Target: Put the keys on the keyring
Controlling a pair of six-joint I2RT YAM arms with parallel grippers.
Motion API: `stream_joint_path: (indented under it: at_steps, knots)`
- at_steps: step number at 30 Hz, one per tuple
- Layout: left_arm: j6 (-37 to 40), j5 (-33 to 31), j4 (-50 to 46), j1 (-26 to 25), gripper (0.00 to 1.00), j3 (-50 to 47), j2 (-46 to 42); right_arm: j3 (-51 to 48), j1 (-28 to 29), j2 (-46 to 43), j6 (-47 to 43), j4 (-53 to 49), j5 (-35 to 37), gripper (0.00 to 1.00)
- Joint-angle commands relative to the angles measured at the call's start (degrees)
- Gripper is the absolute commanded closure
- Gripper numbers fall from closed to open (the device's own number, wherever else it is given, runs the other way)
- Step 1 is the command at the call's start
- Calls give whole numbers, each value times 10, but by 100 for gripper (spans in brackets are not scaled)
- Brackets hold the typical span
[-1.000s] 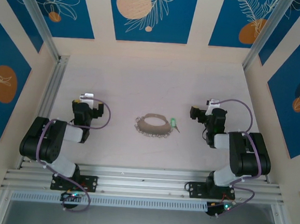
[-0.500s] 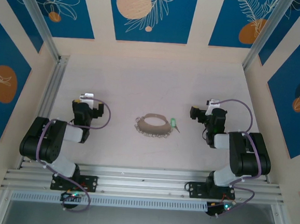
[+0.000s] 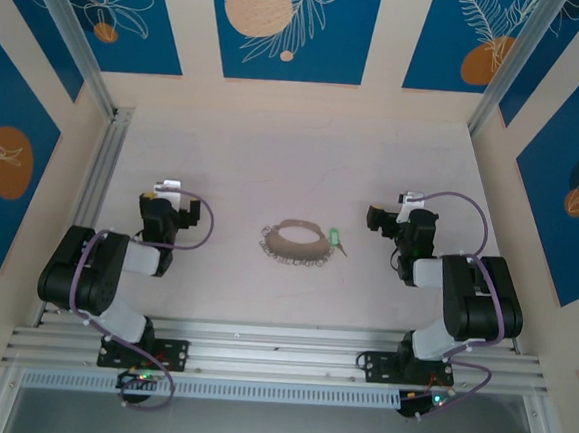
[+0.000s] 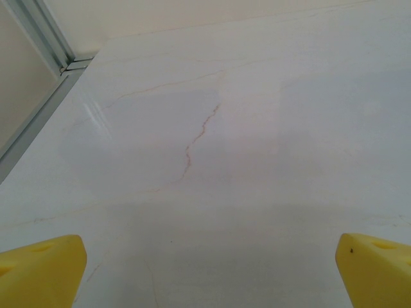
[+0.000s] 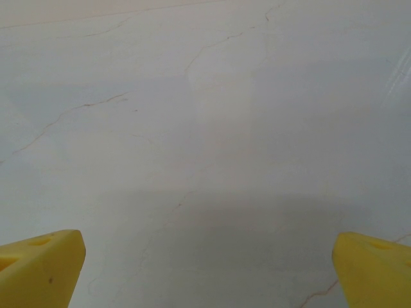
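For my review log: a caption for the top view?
Open left gripper and open right gripper flank the keyring, with the green key lying beside it on the table.

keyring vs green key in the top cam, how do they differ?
Size: the keyring is a wide loop; the green key is tiny beside it.
Colour: the keyring is tan-brown, fringed with small silvery pieces; the green key is bright green.
Shape: the keyring is an open oval; the green key is a short oblong piece.
Shared: both lie on the table, the green key just outside the keyring's right edge, not threaded on it.
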Motion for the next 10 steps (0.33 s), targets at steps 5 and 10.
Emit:
stream_joint_path:
  at_steps: [5,10]
  knots:
    - [-6,9,15,5,0,6,3,8,-2,-2,-3,18,12,1]
    - [-6,9,17,6,0,3,2,7,-2,-3,-3,19,12,1]
